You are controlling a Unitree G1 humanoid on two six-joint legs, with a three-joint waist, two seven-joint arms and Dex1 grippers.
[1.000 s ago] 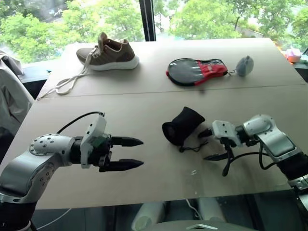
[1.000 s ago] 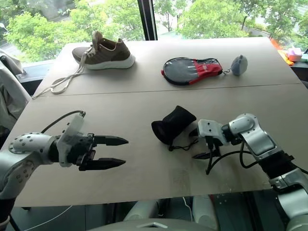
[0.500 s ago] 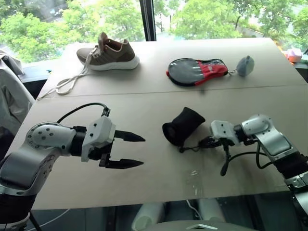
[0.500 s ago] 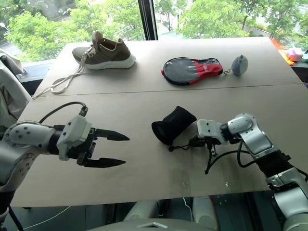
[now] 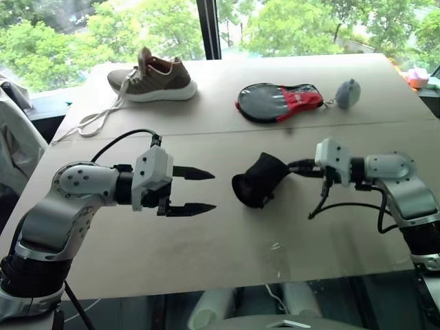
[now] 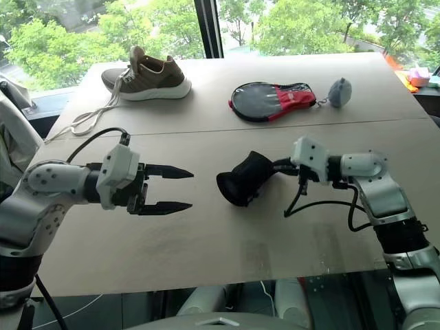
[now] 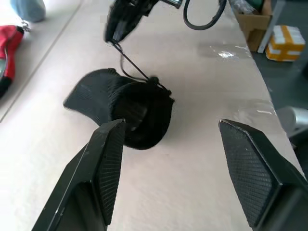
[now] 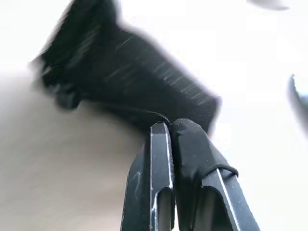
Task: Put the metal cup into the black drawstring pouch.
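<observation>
Lena: Both arms have moved since a second ago. On the right, the gripper has risen from the table and closed, and the left gripper has come nearer to the pouch.

Otto: Closed on what?

Lena: On the thin cord of the pouch. The two fingers are pressed together with the cord between them, and it runs tight down to the mouth of the bag.

Otto: Why hold it there?

Lena: I think the pull on the cord keeps the mouth end lifted. The pouch lies near the middle of the table with its dark opening toward 9 o'clock, where the left gripper waits. The right gripper is at 3 o'clock of it.

Otto: And the left one?

Lena: Its fingers are spread and hold nothing. They point at the opening from close by but do not touch it.

Otto: Where is the cup?

Lena: I cannot tell. The pouch looks round and full, so it may be inside already, but the mouth is too dark to be sure.

Otto: Other things?

Lena: A shoe is at 11 o'clock and a paddle case at 1 o'clock, both well apart from the work.
</observation>
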